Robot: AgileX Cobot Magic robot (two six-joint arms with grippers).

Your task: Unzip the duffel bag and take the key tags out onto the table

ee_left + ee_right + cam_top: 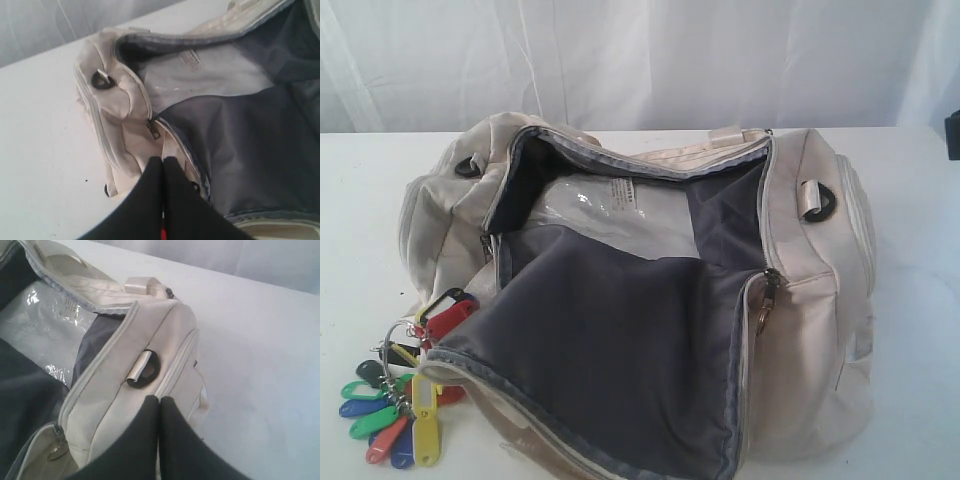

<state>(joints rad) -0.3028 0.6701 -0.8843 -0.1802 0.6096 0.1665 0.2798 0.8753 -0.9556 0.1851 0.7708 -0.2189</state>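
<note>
The duffel bag [810,330] is unzipped and the key tags [395,400] lie on the table [920,250] at its 8 o'clock. My left fingers [150,185] and right fingers [145,425] are closed, holding nothing. I think I'm done; next I back away.

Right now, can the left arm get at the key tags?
Probably yes. The key tags lie on the table beside the duffel bag, mostly uncovered on the left arm's side; the left gripper, shut, must open first.
</note>
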